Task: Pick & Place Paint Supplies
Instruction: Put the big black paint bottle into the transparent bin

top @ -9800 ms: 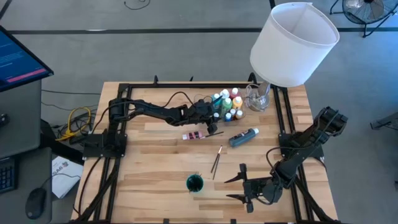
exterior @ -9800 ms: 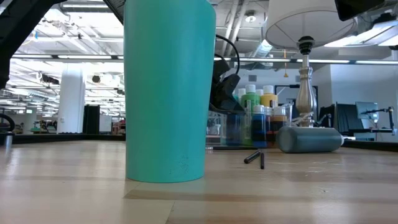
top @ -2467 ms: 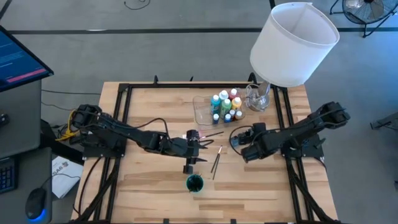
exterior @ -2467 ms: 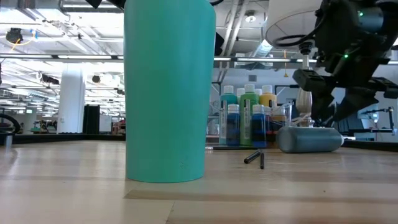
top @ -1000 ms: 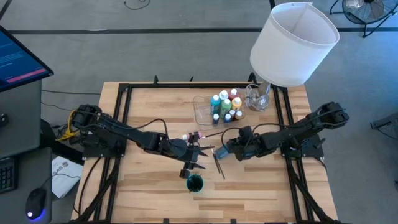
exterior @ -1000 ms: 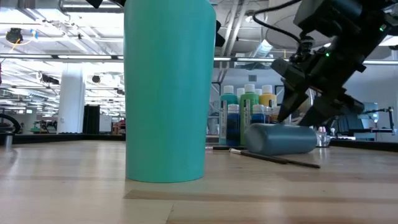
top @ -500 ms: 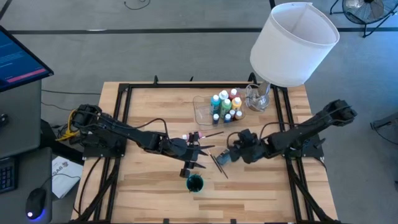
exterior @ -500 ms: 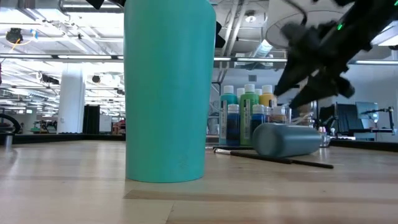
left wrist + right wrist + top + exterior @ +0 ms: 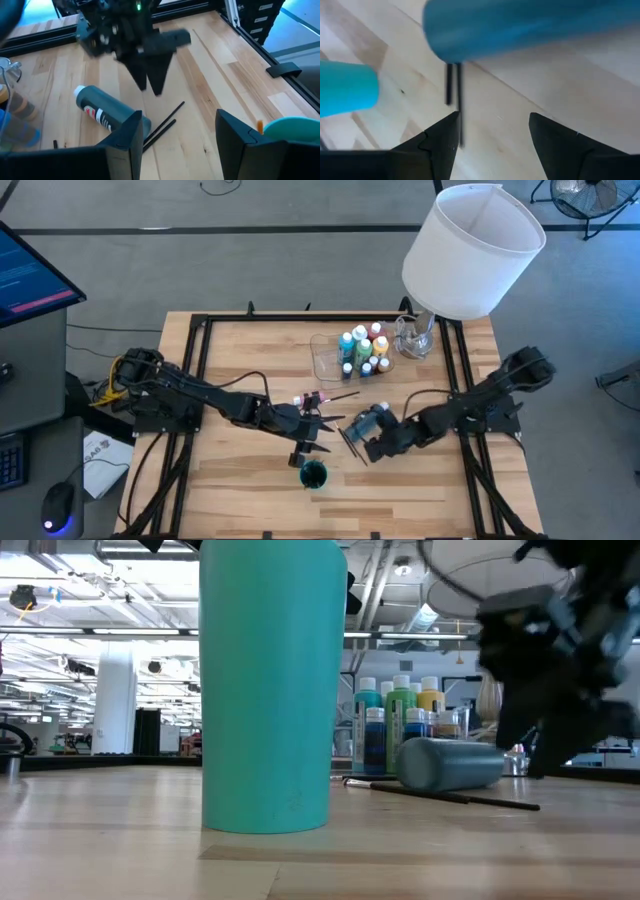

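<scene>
Brushes came to three in the high view: two thin dark brushes [image 9: 352, 442] lay side by side on the wooden desk [image 9: 230, 470], and one more brush [image 9: 343, 394] lay alone just beside the clear tray [image 9: 322, 362]. One big blue-grey paint bottle [image 9: 371, 419] lay on its side near the middle of the desk, close to the pair of brushes. One teal cup [image 9: 313, 474] stood upright near the front edge. One small pink thing [image 9: 312, 397] lay flat between the tray and the left arm, too small to tell what it was. The little paint bottles [image 9: 362, 350] stood packed together in the tray, with green, yellow, red and blue ones showing, but they hid each other and could not be counted. One big white lampshade [image 9: 472, 250] covered the far right corner. There were two arms. The left gripper [image 9: 316, 426] hung over the desk between the pink thing and the cup, with its fingers apart and nothing between them. The right gripper [image 9: 362, 444] hung low over the pair of brushes, just beside the big bottle, with its fingers spread too and holding nothing. In the low view the cup filled much of the picture and the right gripper was only a dark blur. In the right wrist view the big bottle was cut off and smeared, and only the ends of the two brushes showed.
</scene>
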### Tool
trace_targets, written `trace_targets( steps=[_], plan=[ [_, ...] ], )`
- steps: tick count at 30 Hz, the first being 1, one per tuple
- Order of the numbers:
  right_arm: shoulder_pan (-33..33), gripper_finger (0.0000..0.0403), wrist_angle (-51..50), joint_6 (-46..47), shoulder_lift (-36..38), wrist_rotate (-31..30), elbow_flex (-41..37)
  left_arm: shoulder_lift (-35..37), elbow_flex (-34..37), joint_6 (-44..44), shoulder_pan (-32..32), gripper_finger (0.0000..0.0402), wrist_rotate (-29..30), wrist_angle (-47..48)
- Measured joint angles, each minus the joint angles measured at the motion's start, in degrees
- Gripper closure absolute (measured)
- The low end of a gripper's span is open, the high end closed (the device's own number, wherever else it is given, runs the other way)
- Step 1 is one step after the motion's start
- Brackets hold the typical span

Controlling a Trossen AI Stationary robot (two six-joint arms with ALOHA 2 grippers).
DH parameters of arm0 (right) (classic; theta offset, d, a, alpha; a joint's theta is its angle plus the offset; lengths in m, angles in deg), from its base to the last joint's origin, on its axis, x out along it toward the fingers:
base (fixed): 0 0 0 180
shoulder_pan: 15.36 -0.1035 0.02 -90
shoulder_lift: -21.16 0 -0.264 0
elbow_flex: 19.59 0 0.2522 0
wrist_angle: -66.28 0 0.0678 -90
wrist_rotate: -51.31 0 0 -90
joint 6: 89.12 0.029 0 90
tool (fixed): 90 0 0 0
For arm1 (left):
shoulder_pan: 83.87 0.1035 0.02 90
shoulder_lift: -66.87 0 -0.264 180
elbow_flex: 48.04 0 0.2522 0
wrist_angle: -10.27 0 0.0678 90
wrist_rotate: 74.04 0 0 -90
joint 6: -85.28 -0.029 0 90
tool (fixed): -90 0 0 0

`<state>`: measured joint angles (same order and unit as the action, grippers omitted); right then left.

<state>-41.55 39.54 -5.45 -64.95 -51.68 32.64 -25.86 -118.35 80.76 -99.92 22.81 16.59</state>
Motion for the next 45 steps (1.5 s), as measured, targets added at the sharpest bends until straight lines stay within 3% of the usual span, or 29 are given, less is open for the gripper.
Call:
trace_targets(
  steps=[7, 15, 21, 24, 27, 30, 35, 40, 45],
  plan=[
    [6.94, 0.0173, 13.69, -10.51, -7.73, 7.48, 1.21, 0.0, 0.0, -0.15, 0.0, 0.0259, -0.02, -0.04],
    [10.71, 0.0173, 13.46, -18.92, -11.95, 8.64, 7.13, 0.0, 0.1, -0.17, 0.0, 0.0259, -0.2, 0.07],
    [9.1, 0.0173, 12.81, -22.63, -9.78, 8.09, 8.47, 0.04, 0.11, -3.22, 0.04, 0.0259, 2.16, 0.21],
    [6.79, 0.0173, 9.23, -23.36, -5.36, 1.34, 8.52, -0.44, 0.11, -4.57, 1.04, 0.0259, 5.19, -0.02],
    [3.49, 0.0173, 3.05, -23.74, 0.72, -11.77, 8.56, -1.93, 0.2, -4.59, 3.84, 0.0259, 7.27, -0.45],
    [-0.81, 0.0173, -2.73, -22.13, 5.9, -24.27, 8.55, -4.16, 0.11, -2.59, 7.91, 0.0258, 7.24, -1.64],
    [-7.66, 0.0173, -9.89, -17.72, 9.4, -36.47, 8.62, -8.04, -0.31, 1.24, 12.73, 0.0258, 5.21, -3.72],
    [-11.68, 0.0173, -18.9, -7.45, 8.59, -40.65, 8.47, -11.17, -3.36, 3.3, 12.61, 0.0258, -0.31, -4.34],
    [-10.04, 0.0173, -20.97, -5.39, 5.11, -32.05, 7.0, -13.94, -5.78, 2.85, 10.8, 0.0258, -0.83, -4.11]
  ],
)
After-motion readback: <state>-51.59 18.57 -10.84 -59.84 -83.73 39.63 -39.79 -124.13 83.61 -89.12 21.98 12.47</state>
